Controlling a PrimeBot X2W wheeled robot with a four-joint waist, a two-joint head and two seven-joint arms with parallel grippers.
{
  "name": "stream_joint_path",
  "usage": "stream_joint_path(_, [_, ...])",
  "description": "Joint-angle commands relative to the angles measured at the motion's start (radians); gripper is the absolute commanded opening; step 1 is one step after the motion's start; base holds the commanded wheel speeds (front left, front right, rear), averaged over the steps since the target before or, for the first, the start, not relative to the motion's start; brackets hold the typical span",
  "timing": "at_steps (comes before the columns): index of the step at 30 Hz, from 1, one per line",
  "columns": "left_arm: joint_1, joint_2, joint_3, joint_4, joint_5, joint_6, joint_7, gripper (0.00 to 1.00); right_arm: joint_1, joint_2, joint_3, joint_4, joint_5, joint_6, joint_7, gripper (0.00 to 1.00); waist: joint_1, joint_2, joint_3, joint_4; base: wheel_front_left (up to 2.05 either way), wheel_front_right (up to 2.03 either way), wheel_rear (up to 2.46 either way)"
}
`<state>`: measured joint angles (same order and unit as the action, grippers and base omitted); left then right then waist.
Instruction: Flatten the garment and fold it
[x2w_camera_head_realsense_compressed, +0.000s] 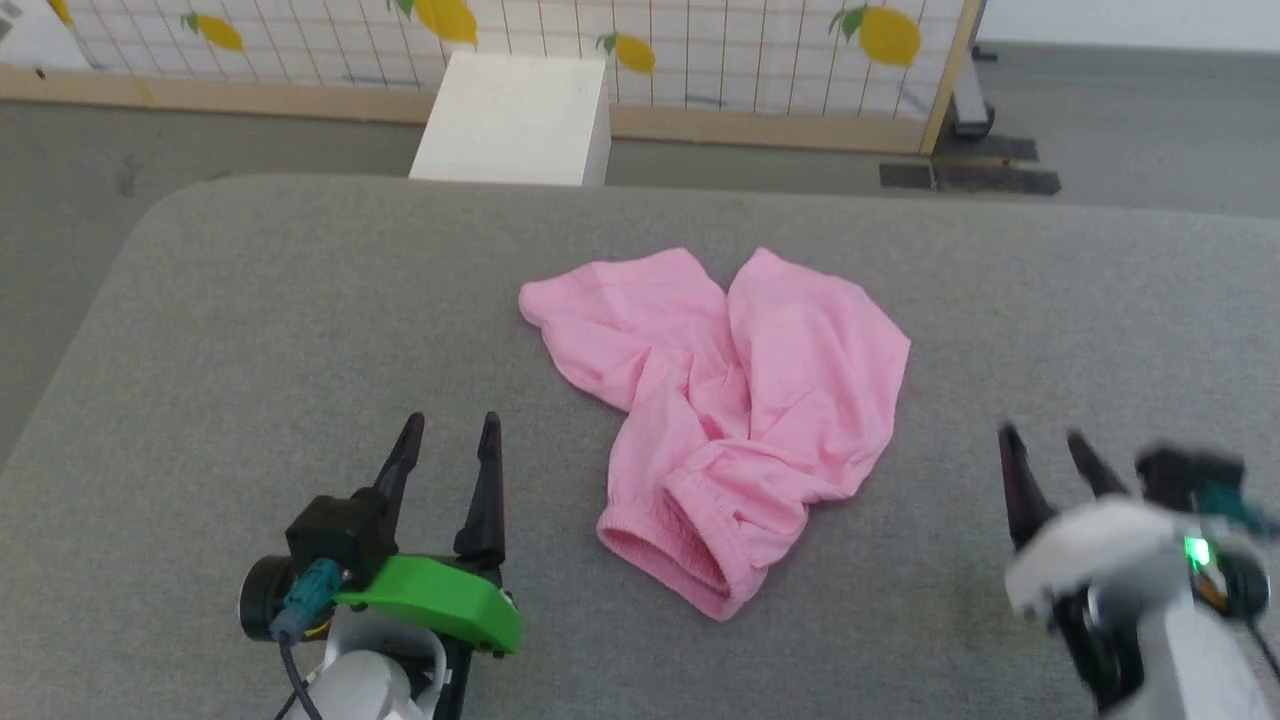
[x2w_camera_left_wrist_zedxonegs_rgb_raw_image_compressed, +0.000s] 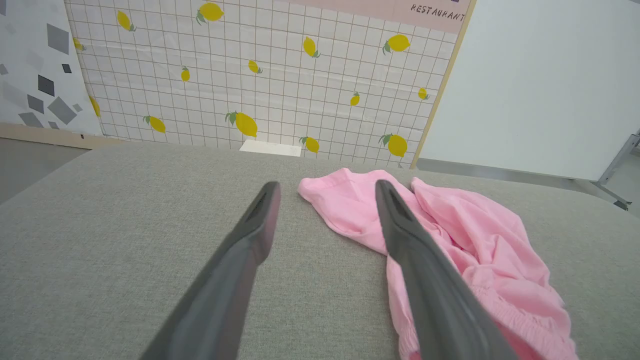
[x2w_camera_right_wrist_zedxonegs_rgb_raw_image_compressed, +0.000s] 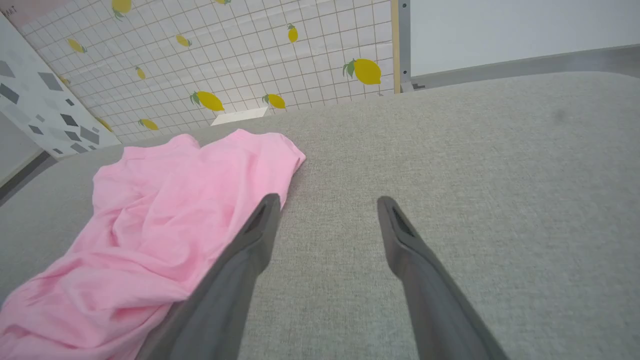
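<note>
the garment (x2w_camera_head_realsense_compressed: 740, 400) lies bunched up on the grey pad (x2w_camera_head_realsense_compressed: 250, 330) between my left gripper (x2w_camera_head_realsense_compressed: 452, 422) and right gripper (x2w_camera_head_realsense_compressed: 1042, 436), both open and holding nothing, so i think i must first grab its edges and pull it flat.

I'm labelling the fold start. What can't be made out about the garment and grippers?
- Head view: the garment is bunched; folds hide its underside.
- Head view: the right gripper is blurred.
- Left wrist view: a finger of the left gripper covers part of the waistband; the bottom edge crops it.
- Right wrist view: left and bottom edges crop the garment.
</note>
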<state>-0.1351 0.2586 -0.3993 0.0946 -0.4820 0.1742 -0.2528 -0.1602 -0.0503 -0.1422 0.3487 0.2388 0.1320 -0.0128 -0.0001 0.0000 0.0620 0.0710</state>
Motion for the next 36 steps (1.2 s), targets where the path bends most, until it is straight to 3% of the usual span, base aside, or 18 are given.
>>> stream_joint_path(1, [0.004, -0.013, 0.008, -0.002, 0.018, 0.005, -0.008, 1.00, -0.074, 0.000, 0.002, 0.008, -0.032, -0.001, 0.050, 1.00, 0.0001, 0.0000, 0.054, 0.013, 0.00, 0.00, 0.00])
stream_joint_path(12, [-0.079, -0.105, 0.035, -0.023, 0.107, -0.050, -0.009, 1.00, -0.525, -0.070, 0.085, 0.223, -0.213, -0.001, 0.589, 1.00, 0.0001, 0.0000, 0.230, 0.090, 0.00, 0.00, 0.00])
stream_joint_path(17, [-0.120, -0.140, 0.033, -0.020, 0.133, -0.079, -0.009, 1.00, -0.582, -0.089, 0.106, 0.296, -0.247, -0.001, 0.655, 1.00, 0.0001, 0.0000, 0.275, 0.134, 0.00, 0.00, 0.00])
stream_joint_path(22, [-0.129, -0.158, 0.041, -0.010, 0.154, -0.096, -0.009, 1.00, -0.579, -0.088, 0.143, 0.343, -0.225, -0.001, 0.638, 1.00, 0.0001, 0.0000, 0.279, 0.141, 0.00, 0.00, 0.00])
stream_joint_path(23, [-0.128, -0.161, 0.044, -0.006, 0.158, -0.098, -0.009, 1.00, -0.576, -0.090, 0.148, 0.355, -0.217, -0.001, 0.636, 0.94, 0.0001, 0.0000, 0.273, 0.139, 0.00, 0.00, 0.00])
stream_joint_path(24, [-0.125, -0.163, 0.046, -0.002, 0.160, -0.100, -0.009, 1.00, -0.574, -0.094, 0.151, 0.362, -0.211, -0.001, 0.632, 0.35, 0.0001, 0.0000, 0.268, 0.136, 0.00, 0.00, 0.00])
stream_joint_path(25, [-0.121, -0.165, 0.050, 0.002, 0.163, -0.101, -0.009, 1.00, -0.573, -0.099, 0.154, 0.365, -0.205, -0.001, 0.618, 0.00, 0.0001, 0.0000, 0.258, 0.130, 0.00, 0.00, 0.00])
stream_joint_path(30, [-0.101, -0.169, 0.077, 0.016, 0.167, -0.111, -0.009, 1.00, -0.563, -0.132, 0.108, 0.346, -0.153, -0.001, 0.544, 0.00, 0.0001, 0.0000, 0.200, 0.099, 0.00, 0.00, 0.00])
stream_joint_path(36, [-0.051, -0.167, 0.110, 0.039, 0.159, -0.124, -0.009, 1.00, -0.452, -0.170, -0.004, 0.232, -0.063, -0.001, 0.467, 0.00, 0.0001, 0.0000, 0.097, 0.039, 0.00, 0.00, 0.00])
